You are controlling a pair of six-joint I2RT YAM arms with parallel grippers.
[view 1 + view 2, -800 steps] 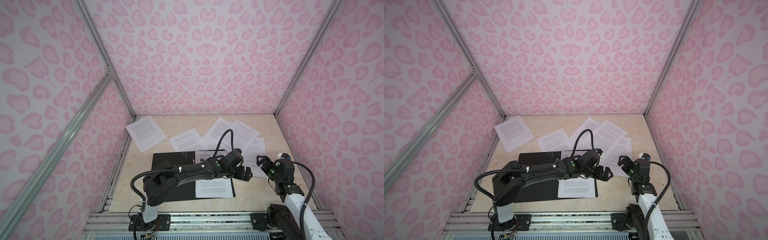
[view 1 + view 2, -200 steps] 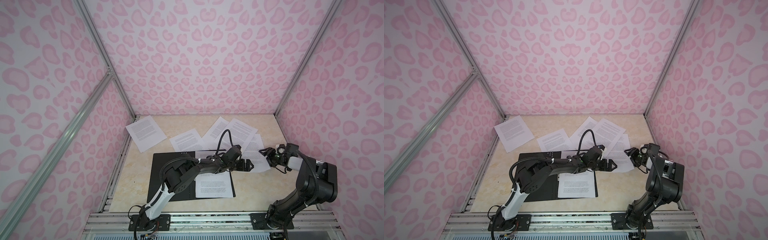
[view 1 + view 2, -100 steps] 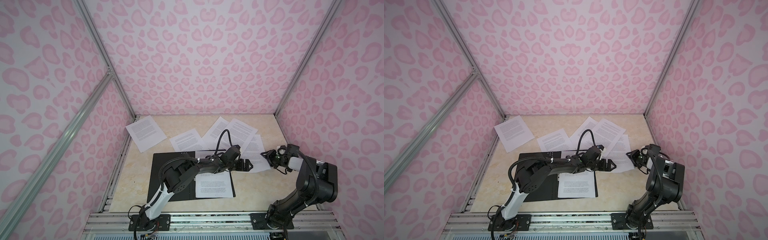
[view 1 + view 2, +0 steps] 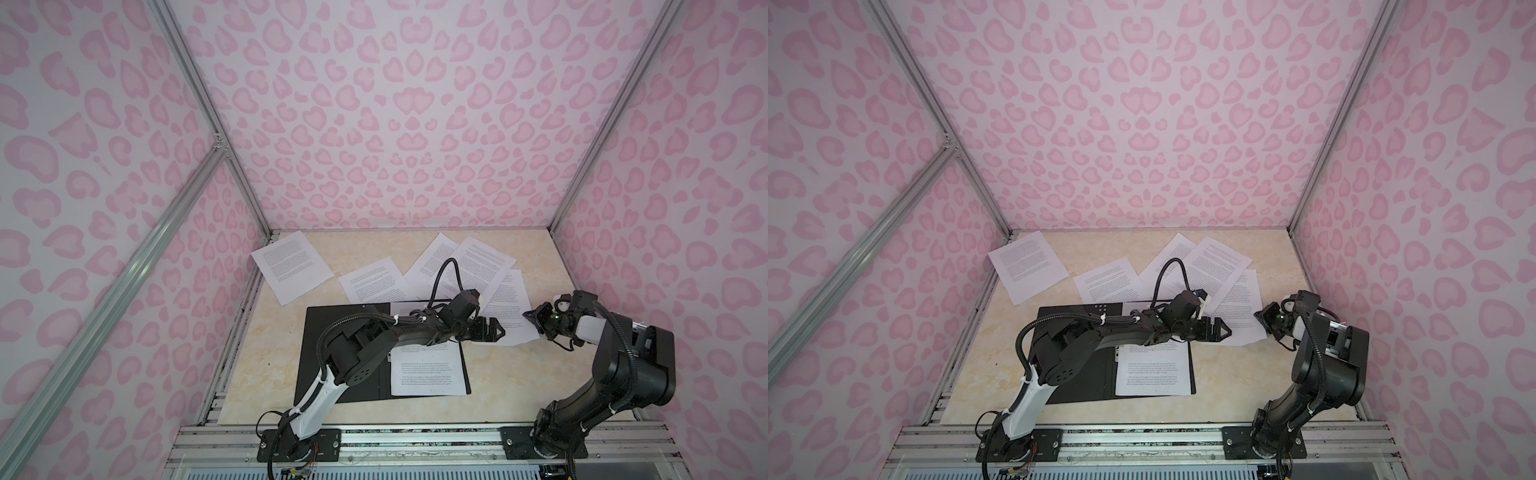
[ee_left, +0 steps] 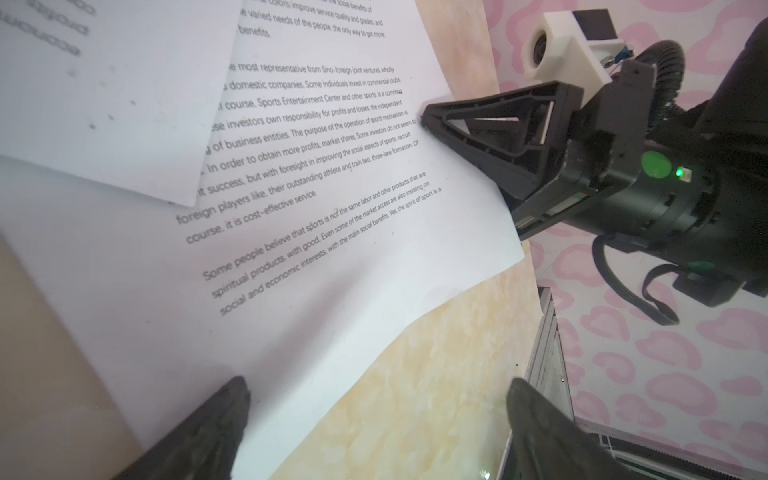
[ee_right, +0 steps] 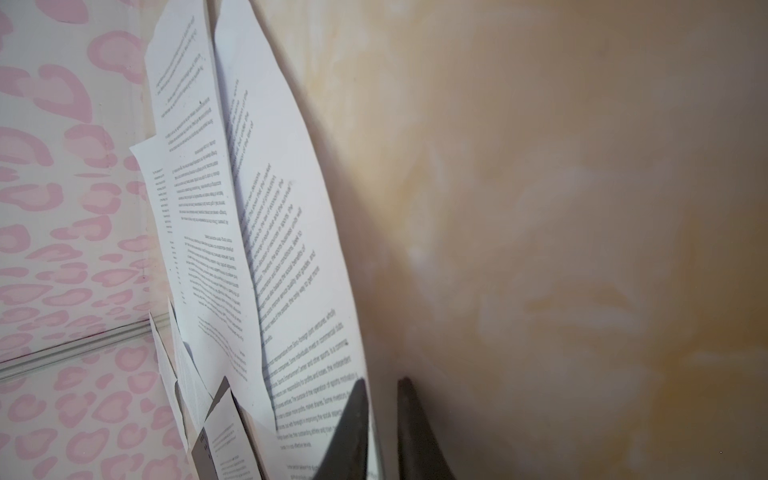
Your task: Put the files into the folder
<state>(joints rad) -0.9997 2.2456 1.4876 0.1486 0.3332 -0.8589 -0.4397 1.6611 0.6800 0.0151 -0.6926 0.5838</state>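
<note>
files (image 4: 293, 266) – white sheets, dense black print; folder (image 4: 322, 316) open, black inside

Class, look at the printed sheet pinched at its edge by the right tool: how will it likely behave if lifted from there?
Probably floppy: the sheet bows where the right tool grips its edge. Likely light, being one thin page. It may drag its neighbour, since another sheet lies over it.

The right gripper (image 5: 424, 119) is pinching the edge of a printed sheet (image 5: 291, 257) lying on the beige table (image 5: 440, 357). The left gripper (image 5: 378, 384) is hovering, jaws spread wide, over the sheet's corner.
</note>
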